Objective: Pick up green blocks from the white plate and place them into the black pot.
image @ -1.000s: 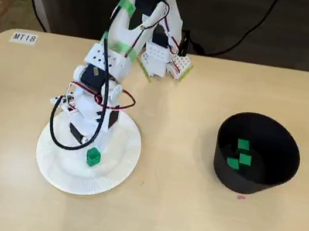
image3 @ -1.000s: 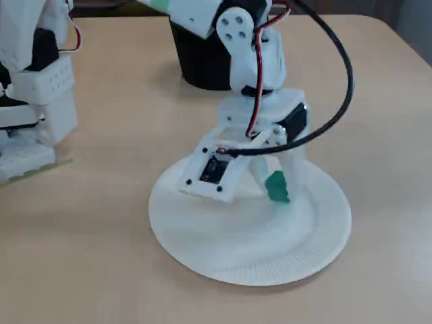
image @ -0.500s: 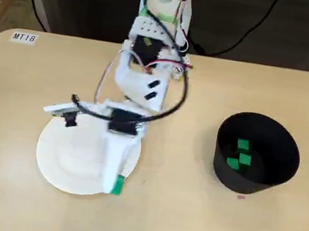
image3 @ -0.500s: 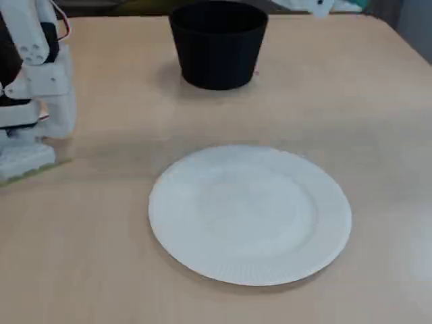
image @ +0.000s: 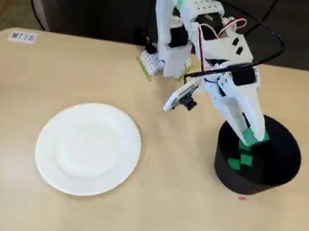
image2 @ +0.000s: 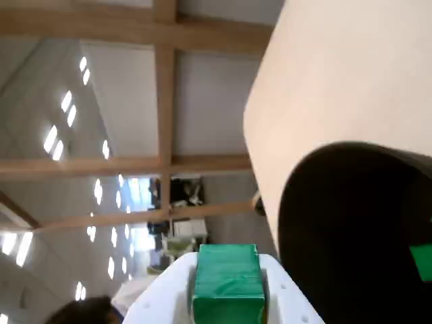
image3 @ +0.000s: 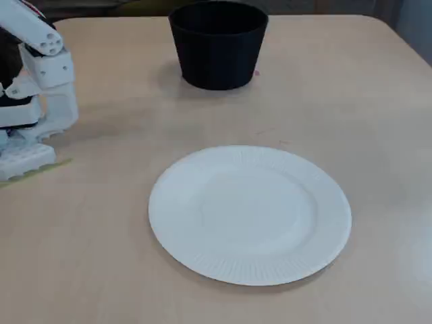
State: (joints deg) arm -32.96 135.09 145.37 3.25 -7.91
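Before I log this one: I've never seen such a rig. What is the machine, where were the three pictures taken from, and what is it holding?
It is a small white robot arm with a two-finger gripper, standing on a table. One fixed camera looks down from above; another sits low beside the white plate, which is bare; the third rides on the gripper. The gripper is shut on a green block, held above the black pot's edge. Other green blocks lie inside the pot.

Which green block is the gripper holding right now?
The raised green block, pinched in the gripper over the black pot. The other green blocks lie loose on the pot's floor, untouched.
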